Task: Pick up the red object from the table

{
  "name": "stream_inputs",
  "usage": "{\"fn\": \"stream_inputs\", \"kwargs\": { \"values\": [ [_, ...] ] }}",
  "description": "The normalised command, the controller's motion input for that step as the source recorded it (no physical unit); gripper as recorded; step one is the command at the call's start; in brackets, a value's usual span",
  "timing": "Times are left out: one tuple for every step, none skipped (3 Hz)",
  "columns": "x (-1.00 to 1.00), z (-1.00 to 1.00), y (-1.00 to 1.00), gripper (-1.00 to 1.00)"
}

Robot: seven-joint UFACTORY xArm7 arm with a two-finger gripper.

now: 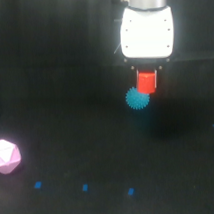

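- We see the gripper (pixel 147 76) hanging from the white arm head (pixel 146 32), its fingers clenched on the red object (pixel 146 82), above the table (pixel 70 121).
- The cyan-blue spiky ball (pixel 137 98) sits just below the red object, overlapping its lower corner; whether they touch we cannot tell.
- A pale pink polyhedron (pixel 6 156) lies at the exterior view's far left.
- Small blue marks (pixel 85 187) dot the table's near part.

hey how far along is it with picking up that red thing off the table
Looks done: the gripper has reached the red object, which sits right under the white gripper body. In hand: the grasp seems to be happening, though the dark fingers are too blurred to tell if they are closed. The blue spiky ball overlaps the red object's lower edge. Left: a clear lift off the table; I can't confirm that from this view.
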Motion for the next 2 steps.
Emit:
{"fn": "stream_inputs", "kwargs": {
  "values": [
    [0.22, -0.56, 0.10, -1.00],
    [0.30, -0.23, -0.48, -0.75]
  ]
}}
